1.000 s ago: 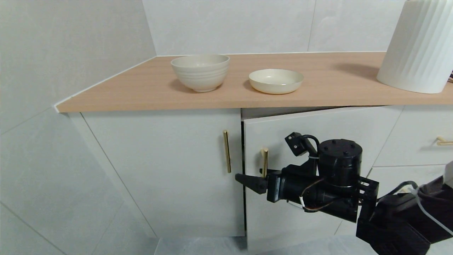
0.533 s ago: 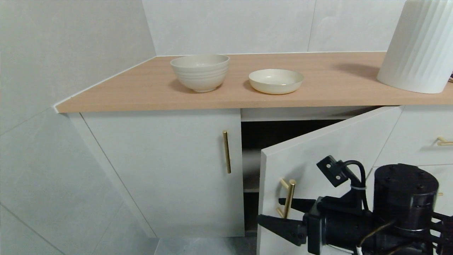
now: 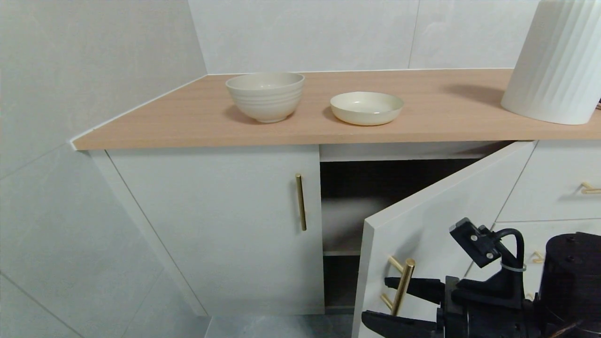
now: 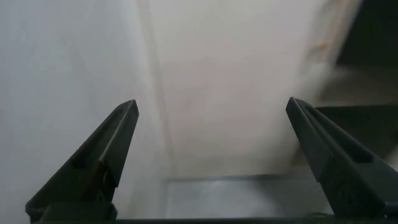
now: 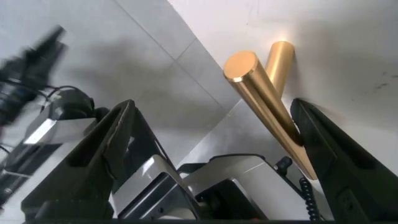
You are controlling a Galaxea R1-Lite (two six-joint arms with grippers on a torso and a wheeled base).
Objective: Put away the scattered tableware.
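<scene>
A cream ribbed bowl (image 3: 265,95) and a shallow cream plate (image 3: 366,107) stand side by side on the wooden countertop (image 3: 188,126). Below them, the right cabinet door (image 3: 436,206) hangs wide open, showing a dark interior with a pale shelf (image 3: 342,220). My right gripper (image 3: 382,303) is open, its fingers straddling the door's gold handle (image 3: 401,291). In the right wrist view the gold handle (image 5: 264,102) lies against one finger of the right gripper (image 5: 211,106). My left gripper (image 4: 211,102) is open with nothing in it, facing a pale panel and the floor.
A tall white ribbed container (image 3: 556,61) stands on the countertop at the right. The left cabinet door (image 3: 211,225) is closed, with its gold handle (image 3: 301,202). Drawer fronts with a gold pull (image 3: 589,188) lie right of the open door. Tiled wall bounds the left.
The right cabinet door has swung from barely ajar to wide open. My right gripper has come back toward me and to the right with the handle between its fingers.
</scene>
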